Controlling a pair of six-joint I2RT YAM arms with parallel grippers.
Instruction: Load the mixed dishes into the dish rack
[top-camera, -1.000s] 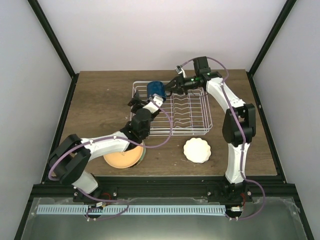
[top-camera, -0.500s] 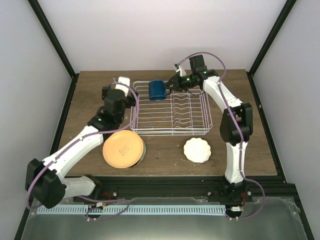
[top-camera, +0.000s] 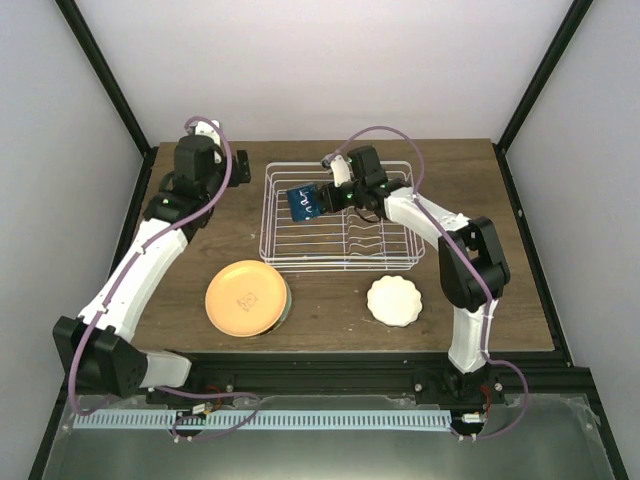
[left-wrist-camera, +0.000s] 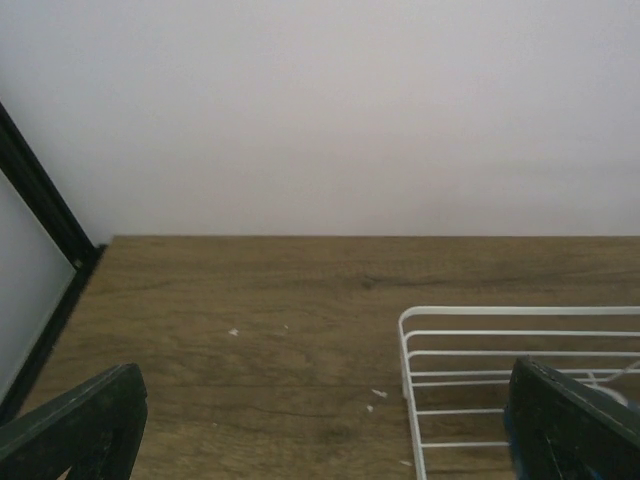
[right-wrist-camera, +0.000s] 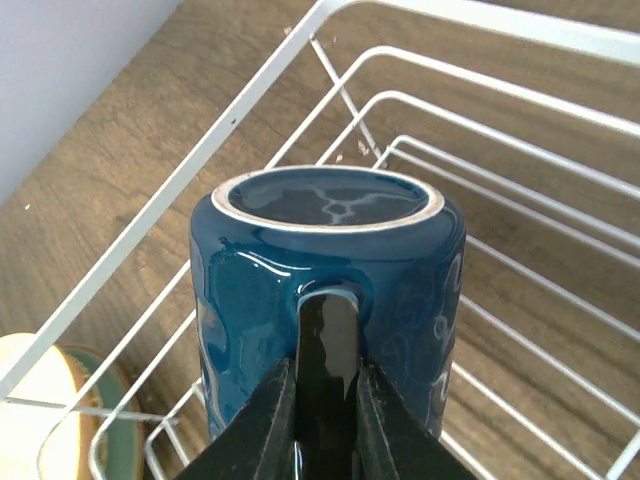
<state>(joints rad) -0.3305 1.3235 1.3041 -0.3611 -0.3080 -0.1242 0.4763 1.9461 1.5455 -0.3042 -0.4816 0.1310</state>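
Right gripper (right-wrist-camera: 325, 415): closed on the handle of the dark blue mug (right-wrist-camera: 330, 270), 1 finger on either side of it.
Mug position: held over the far-left part of the dish rack (top-camera: 370, 235), with rack wires showing beneath it. Its flat round end faced the wrist camera (whether it touched the wires could not be told).
Left gripper (left-wrist-camera: 322, 400): spread wide with nothing between its fingers, over the bare table (left-wrist-camera: 250, 330) just left of the rack's far-left corner.
Orange-yellow plate (top-camera: 245, 298): flat on the table, near and left of the rack and outside it.
Mint-green plate (top-camera: 288, 300): under the orange-yellow plate, with only a sliver of rim showing at the right edge.
White scalloped dish (top-camera: 394, 300): on the table just on the near side of the rack's near-right corner, apart from the wires.
Rack contents: the top view showed no dish seated among the tines.
Done so far: by my reading, 0 of the 4 pieces were settled and let go, and the mug was the closest to it.
Left to do: the mug needed setting down and releasing. The 2 stacked plates and the scalloped dish then had to be lifted in, probably on edge between the tines.
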